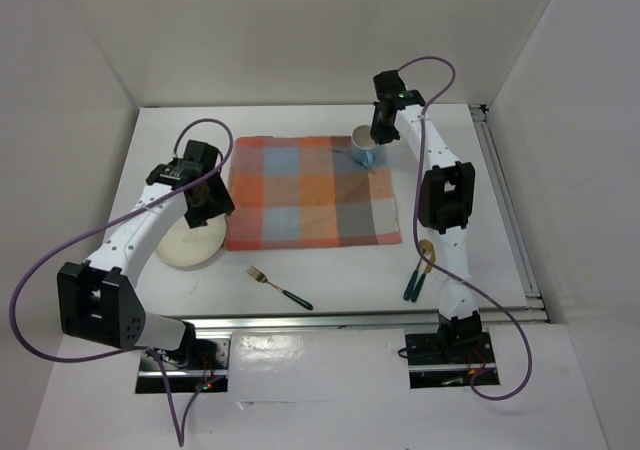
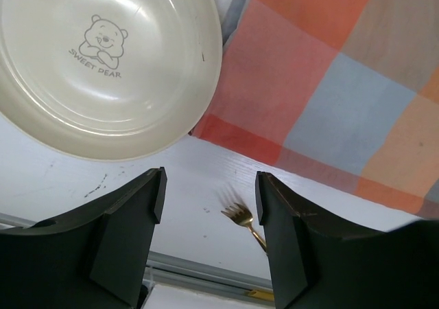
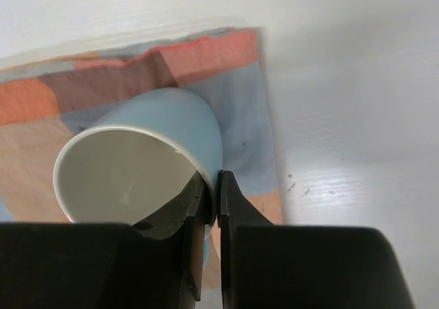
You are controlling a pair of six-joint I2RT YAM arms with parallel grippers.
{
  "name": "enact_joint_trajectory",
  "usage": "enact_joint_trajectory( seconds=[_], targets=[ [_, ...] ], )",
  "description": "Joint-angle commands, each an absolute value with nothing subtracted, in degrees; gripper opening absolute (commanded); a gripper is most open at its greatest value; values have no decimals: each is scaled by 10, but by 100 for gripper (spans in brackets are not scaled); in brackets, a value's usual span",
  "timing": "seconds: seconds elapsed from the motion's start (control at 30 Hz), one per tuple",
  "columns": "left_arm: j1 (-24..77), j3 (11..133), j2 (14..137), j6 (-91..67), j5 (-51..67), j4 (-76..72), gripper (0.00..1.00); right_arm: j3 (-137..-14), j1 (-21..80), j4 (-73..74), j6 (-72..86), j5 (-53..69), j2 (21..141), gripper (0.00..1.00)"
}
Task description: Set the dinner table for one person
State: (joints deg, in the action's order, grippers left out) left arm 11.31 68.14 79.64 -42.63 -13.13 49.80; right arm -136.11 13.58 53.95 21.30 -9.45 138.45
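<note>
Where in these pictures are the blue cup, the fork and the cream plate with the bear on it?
blue cup (image 3: 185, 117): right wrist view, on its blue outer wall.
fork (image 1: 281, 288): top view, midway along, where the dark handle begins.
cream plate (image 2: 110, 96): left wrist view, on its bare inner floor.

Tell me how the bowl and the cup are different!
The bowl is cream with a bear inside; the cup is light blue outside and white inside. The bowl is wide and shallow; the cup is narrower and deeper. The bowl sits free on the table near the open left fingers; the cup is on the checked cloth, its rim pinched by the right fingers. Both are round and empty.
</note>
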Motion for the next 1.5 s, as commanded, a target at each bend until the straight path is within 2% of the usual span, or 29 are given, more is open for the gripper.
enact_joint_trajectory(
  seconds=[0.0, 0.03, 0.07, 0.13, 0.17, 0.2, 0.27, 0.33, 0.4, 0.53, 0.67, 0.93, 1.0, 1.13, 1.3, 1.37, 1.4, 1.47],
  targets=[
    [97, 663, 786, -458, -141, 495, 72, -1396, 134, 489, 216, -68, 1394, 0],
    [90, 657, 786, -465, -135, 495, 72, -1396, 134, 489, 216, -68, 1394, 1],
    [81, 648, 786, -465, -128, 495, 73, -1390, 134, 489, 216, -62, 1394, 14],
    [54, 637, 780, -477, -113, 495, 80, -1376, 134, 470, 216, -55, 1388, 30],
    [44, 637, 774, -477, -105, 501, 83, -1370, 134, 464, 216, -47, 1383, 42],
    [34, 630, 774, -477, -105, 501, 88, -1365, 134, 459, 216, -41, 1377, 63],
    [0, 616, 768, -477, -84, 508, 97, -1365, 134, 453, 216, -33, 1363, 76],
    [-35, 599, 754, -477, -66, 508, 98, -1365, 134, 453, 216, -19, 1347, 92],
    [-56, 574, 733, -484, -59, 514, 98, -1365, 134, 447, 216, -18, 1335, 99],
    [-121, 527, 711, -505, -46, 521, 98, -1354, 134, 447, 211, -7, 1304, 100],
    [-165, 470, 697, -517, 16, 488, 98, -1332, 140, 439, 206, -7, 1265, 100],
    [-205, 403, 712, -534, 34, 390, 90, -1314, 145, 447, 200, -7, 1252, 100],
    [-219, 390, 719, -534, 34, 369, 83, -1298, 150, 447, 195, -13, 1240, 100],
    [-226, 374, 738, -540, 23, 329, 76, -1267, 150, 442, 195, -18, 1210, 100],
    [-246, 338, 738, -546, 23, 270, 73, -1238, 162, 437, 190, -24, 1178, 100],
    [-251, 338, 738, -546, 28, 270, 63, -1230, 168, 437, 185, -35, 1163, 100],
    [-251, 346, 738, -546, 28, 270, 46, -1215, 168, 437, 185, -35, 1158, 100],
    [-258, 365, 731, -535, 28, 295, 26, -1202, 168, 442, 185, -41, 1138, 100]
  ],
)
